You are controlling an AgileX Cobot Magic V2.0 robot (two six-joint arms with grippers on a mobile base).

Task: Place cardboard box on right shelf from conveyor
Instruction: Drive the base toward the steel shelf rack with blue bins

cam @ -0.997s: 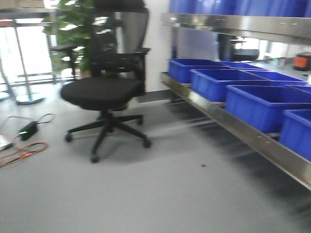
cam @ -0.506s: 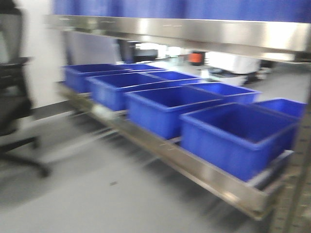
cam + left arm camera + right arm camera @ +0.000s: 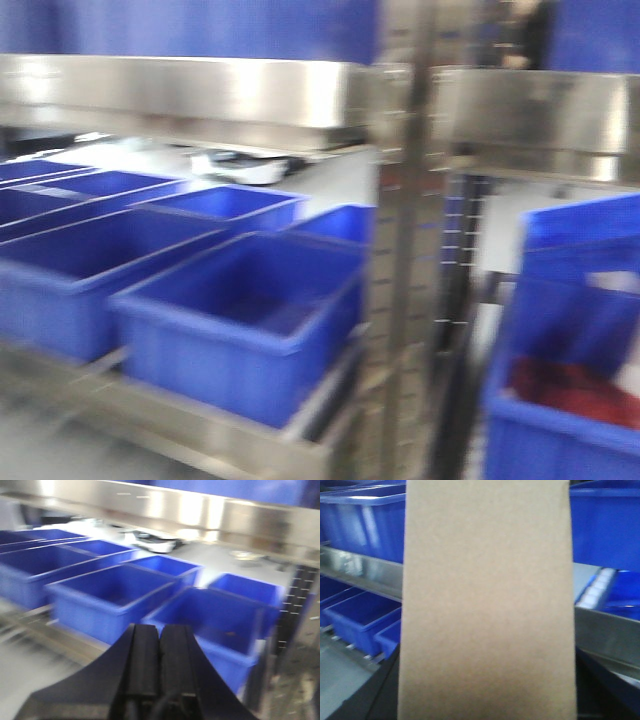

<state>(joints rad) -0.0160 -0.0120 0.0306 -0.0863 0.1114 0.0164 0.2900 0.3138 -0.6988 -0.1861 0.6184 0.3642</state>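
Note:
The plain tan cardboard box [image 3: 487, 600] fills the middle of the right wrist view and stands upright. My right gripper [image 3: 485, 707] is shut on it, with only dark finger edges [image 3: 377, 692] showing at its lower sides. My left gripper [image 3: 160, 645] is shut with nothing between its black pads, and hangs in front of the rack. The stainless-steel right shelf [image 3: 180, 95] spans the front view with a wide shiny lip and a perforated upright [image 3: 400, 260]. The conveyor is out of view.
Several open blue plastic bins [image 3: 240, 320] sit in a row on the lower steel tier [image 3: 150, 420]. Another blue bin [image 3: 570, 370], holding something red, lies right of the upright. More blue bins [image 3: 360, 520] show on the tiers behind the box.
The front view has swung right, away from the office chair and open floor and along the rack. The row of bins slid left, and the upright and right-hand bin came into view.

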